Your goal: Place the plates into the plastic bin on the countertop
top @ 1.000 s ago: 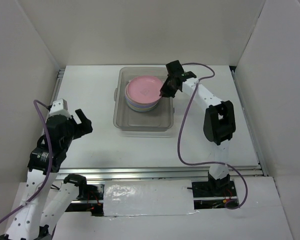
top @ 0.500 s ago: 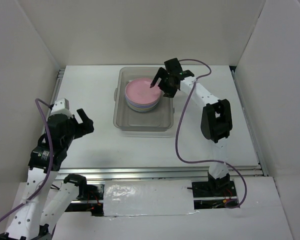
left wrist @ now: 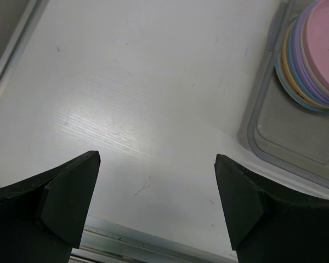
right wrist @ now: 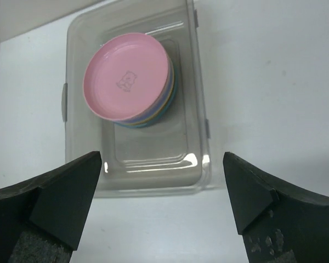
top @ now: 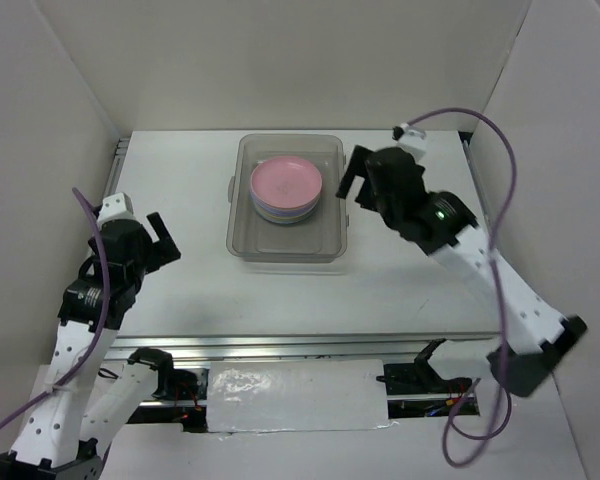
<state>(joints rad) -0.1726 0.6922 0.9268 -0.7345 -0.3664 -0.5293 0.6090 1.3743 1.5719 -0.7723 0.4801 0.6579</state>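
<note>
A stack of plates [top: 286, 185], pink on top with lavender, yellow-orange and blue rims showing below, lies in the far half of the clear plastic bin [top: 285, 256] on the white countertop [top: 190, 180]. My right gripper [top: 352, 190] hangs open and empty just right of the bin. Its wrist view looks down on the pink-topped plates [right wrist: 126, 76] and the bin [right wrist: 148, 189], with the right gripper [right wrist: 162, 156] spread wide. My left gripper [top: 165, 235] is open over bare countertop [left wrist: 126, 82] to the left. The left gripper [left wrist: 157, 159] holds nothing; plates [left wrist: 318, 55] and bin [left wrist: 257, 153] show at the frame's right edge.
Metal rails run along the countertop's near edge [top: 330, 345] and left edge [top: 118, 160]; the near rail [left wrist: 126, 235] lies just under the left fingers. White walls close in the left, back and right. Purple cables trail from both arms.
My right gripper opened, left the pink plate on the stack, and drew back to the right out of the bin. The left arm barely shifted.
</note>
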